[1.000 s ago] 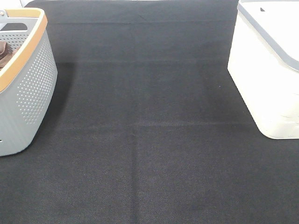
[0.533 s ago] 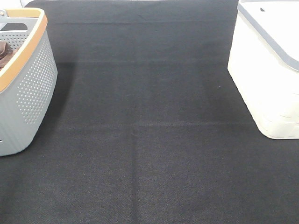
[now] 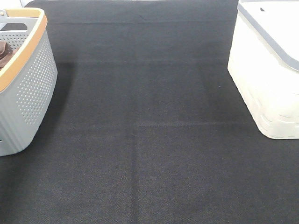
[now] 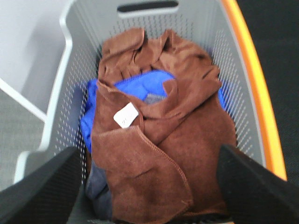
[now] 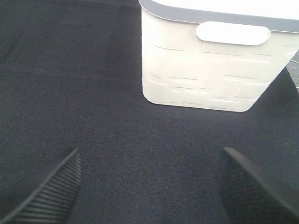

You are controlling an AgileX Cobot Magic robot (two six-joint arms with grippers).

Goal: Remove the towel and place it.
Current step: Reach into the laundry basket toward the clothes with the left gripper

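**Going in for the towel**

Our left claw (image 4: 147,156) hangs wide open and empty over the grey basket (image 3: 28,88) at ten o'clock on the black surface (image 3: 149,140). The brown towel (image 4: 168,154) lies crumpled inside, on top of a blue cloth (image 4: 135,86). We should drop straight down and pinch a raised fold near the white tag (image 4: 125,115), catching brown only. Our right claw (image 5: 149,154), also open, hovers near the white bin (image 3: 266,79) at two o'clock.
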